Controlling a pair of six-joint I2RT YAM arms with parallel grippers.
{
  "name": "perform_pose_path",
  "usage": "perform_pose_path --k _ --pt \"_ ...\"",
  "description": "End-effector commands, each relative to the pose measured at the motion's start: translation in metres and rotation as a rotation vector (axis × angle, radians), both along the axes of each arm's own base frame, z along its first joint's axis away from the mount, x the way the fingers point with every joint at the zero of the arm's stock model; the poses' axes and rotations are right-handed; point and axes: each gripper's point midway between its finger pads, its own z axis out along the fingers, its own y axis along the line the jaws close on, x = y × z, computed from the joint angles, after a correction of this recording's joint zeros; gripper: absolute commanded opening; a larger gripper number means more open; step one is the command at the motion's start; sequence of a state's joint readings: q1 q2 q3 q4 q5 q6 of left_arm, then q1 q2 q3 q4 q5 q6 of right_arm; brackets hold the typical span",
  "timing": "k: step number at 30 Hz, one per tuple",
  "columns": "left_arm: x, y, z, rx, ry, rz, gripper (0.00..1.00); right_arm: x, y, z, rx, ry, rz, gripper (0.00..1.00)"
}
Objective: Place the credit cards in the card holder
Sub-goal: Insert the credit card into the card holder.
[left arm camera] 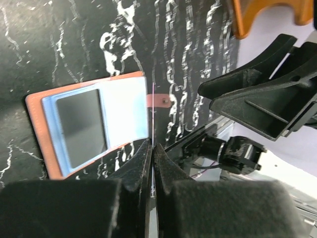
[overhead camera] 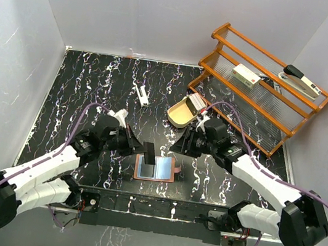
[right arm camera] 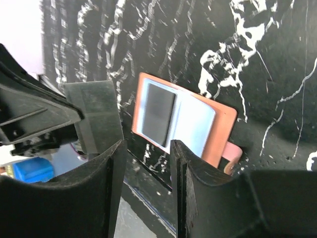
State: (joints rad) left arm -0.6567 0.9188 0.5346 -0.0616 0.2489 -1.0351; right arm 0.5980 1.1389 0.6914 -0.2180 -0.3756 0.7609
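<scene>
The card holder (overhead camera: 155,168) lies open on the black marbled table, salmon-brown outside, pale blue-grey inside, with a dark card (left arm camera: 81,126) in one pocket. My left gripper (overhead camera: 140,147) is shut on another credit card (overhead camera: 149,152), holding it upright just above the holder's left half. In the left wrist view that card shows edge-on as a thin line (left arm camera: 154,111) between the closed fingers (left arm camera: 141,161). My right gripper (overhead camera: 181,145) is open and empty just right of the holder; in its wrist view (right arm camera: 147,153) the holder (right arm camera: 198,126) and the held card (right arm camera: 96,116) show beyond it.
A tan oval wooden tray (overhead camera: 181,114) with pale items in it sits behind the right gripper. A wooden rack (overhead camera: 261,98) at the back right holds a white box with a red mark (overhead camera: 245,75) and a stapler-like object (overhead camera: 302,79). A small white object (overhead camera: 142,94) lies mid-table.
</scene>
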Motion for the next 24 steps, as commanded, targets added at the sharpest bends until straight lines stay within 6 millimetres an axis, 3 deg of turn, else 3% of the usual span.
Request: perform_pose_path --k 1,9,14,24 --pt "-0.012 -0.003 -0.023 0.028 0.048 -0.073 0.00 0.001 0.009 -0.006 -0.074 -0.033 0.037 0.37" --pt "-0.019 -0.007 -0.049 0.052 0.099 -0.130 0.00 0.000 0.018 -0.032 -0.175 -0.033 0.054 0.27" --pt "-0.020 -0.014 -0.053 0.003 0.090 -0.152 0.00 -0.005 0.028 -0.045 -0.216 -0.022 0.092 0.20" --pt "-0.023 -0.023 -0.074 0.026 0.153 -0.229 0.00 0.004 0.019 -0.078 -0.360 -0.008 0.092 0.16"
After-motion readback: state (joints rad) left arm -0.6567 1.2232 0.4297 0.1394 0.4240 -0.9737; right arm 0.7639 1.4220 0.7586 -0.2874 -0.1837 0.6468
